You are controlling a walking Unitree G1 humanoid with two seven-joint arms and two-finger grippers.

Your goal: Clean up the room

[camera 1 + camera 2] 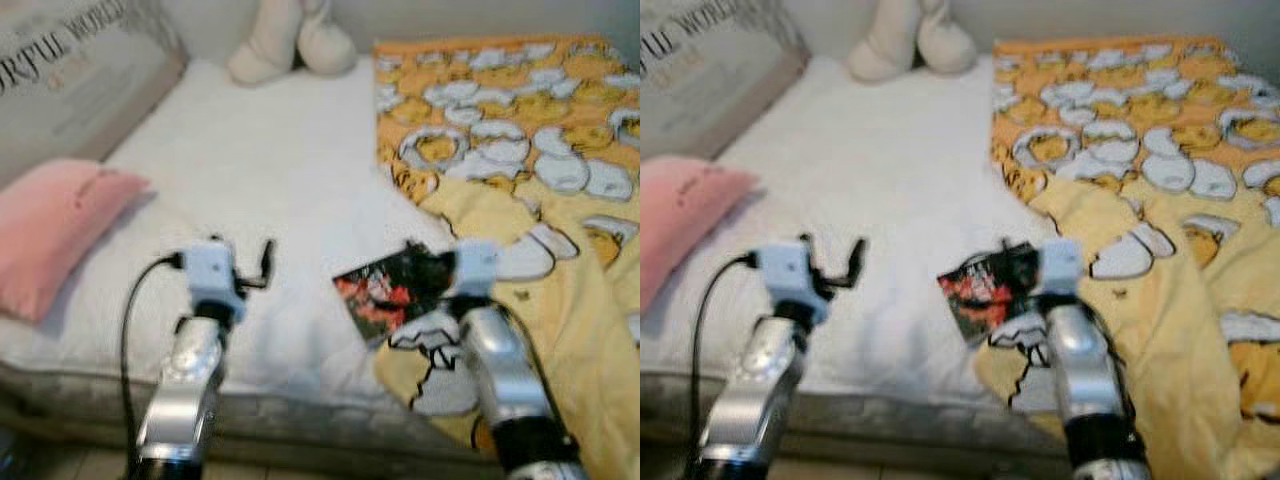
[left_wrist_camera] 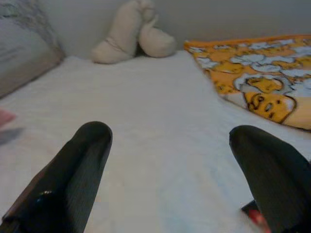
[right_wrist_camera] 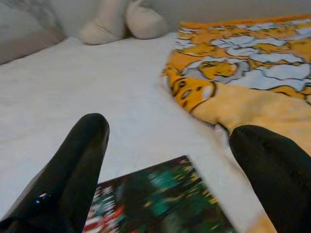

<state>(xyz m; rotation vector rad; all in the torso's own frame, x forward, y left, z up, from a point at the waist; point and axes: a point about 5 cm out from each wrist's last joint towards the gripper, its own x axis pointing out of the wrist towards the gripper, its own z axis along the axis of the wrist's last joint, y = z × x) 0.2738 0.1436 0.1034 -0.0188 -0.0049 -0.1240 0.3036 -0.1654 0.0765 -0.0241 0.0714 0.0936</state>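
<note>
1. A flat, dark printed booklet with red and green artwork is lying on the white bed sheet near the front edge of the bed, its right side touching the folded-over rim of the yellow blanket patterned with cartoon eggs.
2. The right gripper is hovering well above the booklet, its jaws spread wide, with one black finger on each side of the booklet's upper edge in the right wrist view; nothing is being pinched.
3. The left gripper is hanging above bare white sheet to the left of the booklet, its jaws also spread apart and holding nothing; a red corner of the booklet is peeking beside one finger in the left wrist view.
4. The yellow blanket is covering the right half of the bed and is draping over the front edge, under the right arm.
5. A soft pink pillow is lying at the left edge of the bed, well apart from the booklet.
6. A grey cushion with printed lettering is leaning at the back left corner.
7. A cream plush toy is sitting against the wall at the back edge, just beside the blanket's far corner.
</note>
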